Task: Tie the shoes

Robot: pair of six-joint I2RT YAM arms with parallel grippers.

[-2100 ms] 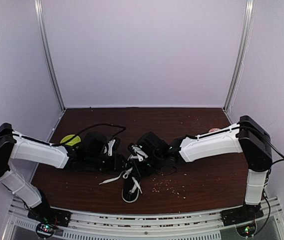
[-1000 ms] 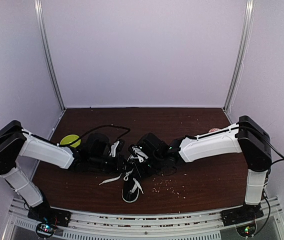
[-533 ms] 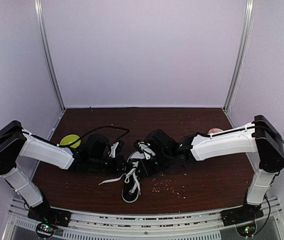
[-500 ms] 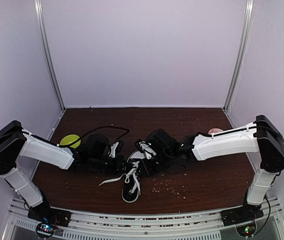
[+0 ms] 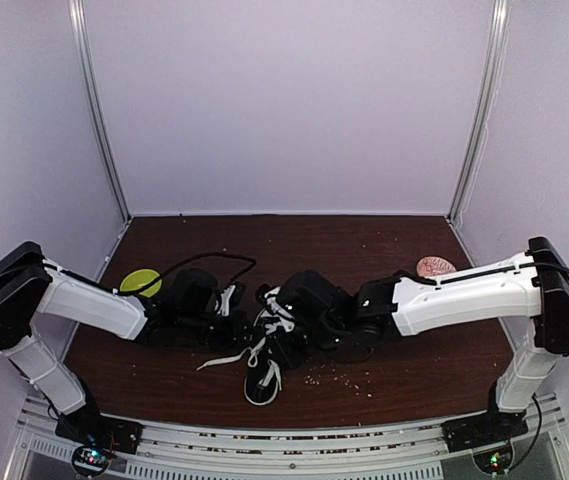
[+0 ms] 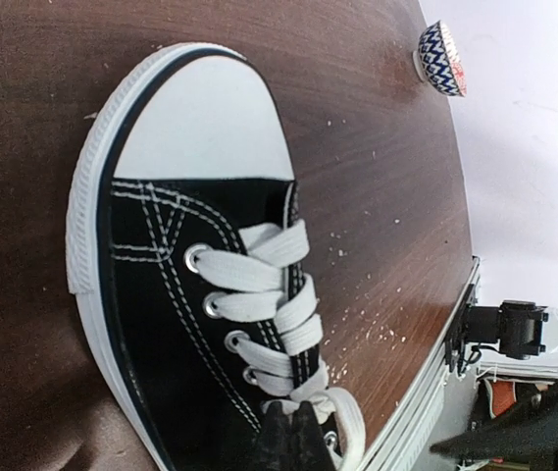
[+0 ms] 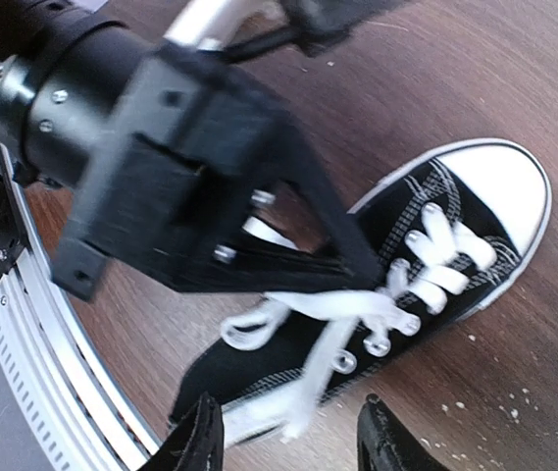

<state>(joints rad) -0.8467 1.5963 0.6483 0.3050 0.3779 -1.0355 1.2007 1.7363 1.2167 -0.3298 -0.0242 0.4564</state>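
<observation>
The shoe [image 5: 260, 378] is a black canvas sneaker with a white toe cap, lying mid-table with its toe toward the front edge. In the left wrist view the shoe [image 6: 161, 294] fills the frame, and my left gripper [image 6: 293, 432] is shut on the white lace [image 6: 342, 412] at the top of the lacing. My right gripper [image 7: 293, 442] hovers open just above the shoe [image 7: 435, 226], with nothing between its fingers. A lace strand [image 7: 337, 304] hangs loose from the left gripper [image 7: 357, 270] across the shoe. A loose lace end [image 5: 226, 358] trails to the left on the table.
A yellow-green disc [image 5: 141, 281] lies at the table's left, behind the left arm. A patterned bowl [image 5: 434, 267] sits at the far right, also seen as a bowl [image 6: 442, 59] in the left wrist view. Crumbs [image 5: 339, 375] are scattered right of the shoe. The front rail [image 5: 284, 440] runs close below the toe.
My right gripper has opened and let go of the lace; its arm drew back to the right, then came in low over the shoe. The left gripper has stayed shut in place.
</observation>
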